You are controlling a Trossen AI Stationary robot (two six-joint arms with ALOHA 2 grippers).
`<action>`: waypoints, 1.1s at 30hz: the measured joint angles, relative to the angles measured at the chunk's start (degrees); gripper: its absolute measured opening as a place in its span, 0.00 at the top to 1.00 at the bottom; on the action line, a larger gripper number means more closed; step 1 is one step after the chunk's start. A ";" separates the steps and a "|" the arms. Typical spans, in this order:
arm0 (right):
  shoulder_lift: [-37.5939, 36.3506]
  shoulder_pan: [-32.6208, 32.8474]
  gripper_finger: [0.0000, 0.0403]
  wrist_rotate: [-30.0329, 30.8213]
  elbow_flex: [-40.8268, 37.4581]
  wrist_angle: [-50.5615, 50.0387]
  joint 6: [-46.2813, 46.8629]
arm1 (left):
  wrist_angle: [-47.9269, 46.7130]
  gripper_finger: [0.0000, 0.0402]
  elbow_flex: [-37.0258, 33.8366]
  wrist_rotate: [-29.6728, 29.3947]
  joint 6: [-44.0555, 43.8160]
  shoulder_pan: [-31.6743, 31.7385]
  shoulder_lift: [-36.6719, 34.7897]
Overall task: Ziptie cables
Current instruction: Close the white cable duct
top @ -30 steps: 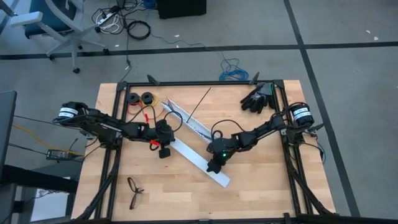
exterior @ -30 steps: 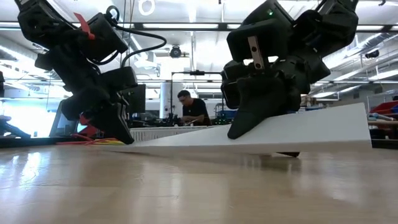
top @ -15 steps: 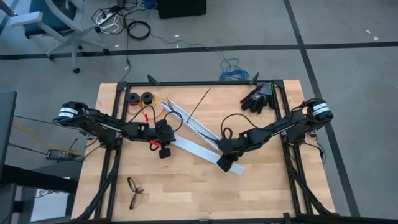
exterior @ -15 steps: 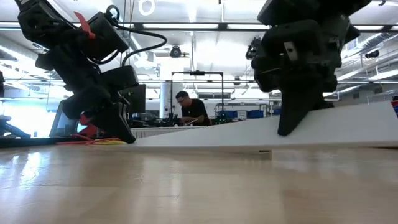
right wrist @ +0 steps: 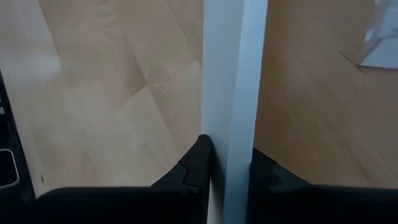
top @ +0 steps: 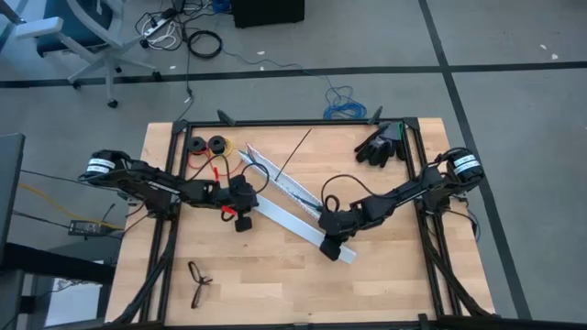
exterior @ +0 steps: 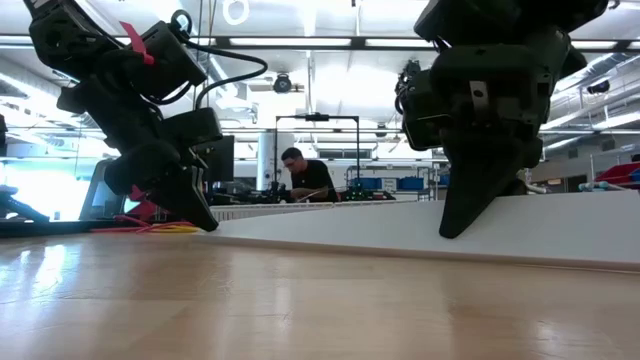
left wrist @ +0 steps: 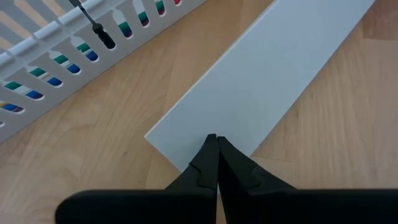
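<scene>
From above, the wooden table (top: 275,275) sits in its black frame with both dark arms reaching in toward the middle. Across the centre lies a long flat white rail (top: 284,220), running diagonally toward the near edge. The left gripper (top: 242,220) is at its far end and the right gripper (top: 332,246) at its near end. Behind that rail lies a slotted white rail (top: 275,176).

The overhead view shows the rest of the table: a red and yellow wire with two black spools (top: 205,144) at the far left corner, black gloves (top: 381,143) on the far right of the frame, a pair of glasses (top: 199,280) near the front left. It also shows the ziptie (top: 295,151), a thin, straight black strip slanting away from the slotted rail toward the far edge, untouched by either gripper. The cables (left wrist: 59,59) lie inside the slotted rail: in the left wrist view they show through its slots as blue, green, white and orange strands.

The wrist views settle the jaws. The left wrist view shows the left gripper's fingers pressed together, tips at the end edge of the flat rail; whether they pinch it I cannot tell. The right wrist view shows the right gripper's fingers on either side of the flat rail, pinching it.

The low view shows a person (exterior: 300,178) in the room behind.
</scene>
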 joint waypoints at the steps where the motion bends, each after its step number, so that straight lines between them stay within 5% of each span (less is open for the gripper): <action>1: 0.01 0.16 0.87 0.19 0.00 0.57 -0.50 | 0.00 0.98 0.00 0.08 0.01 0.00 0.00; 7: 0.02 0.17 0.83 1.26 0.00 1.09 0.39 | 0.04 0.98 0.00 0.45 -0.01 0.00 0.00; 21: 0.11 0.08 0.51 1.42 0.04 0.54 -0.71 | -0.26 0.98 -0.09 1.02 -0.03 -0.02 0.09; 33: 0.05 0.82 0.49 -0.65 0.06 -0.44 -3.30 | -0.03 0.98 -0.07 0.95 -0.03 -0.04 0.04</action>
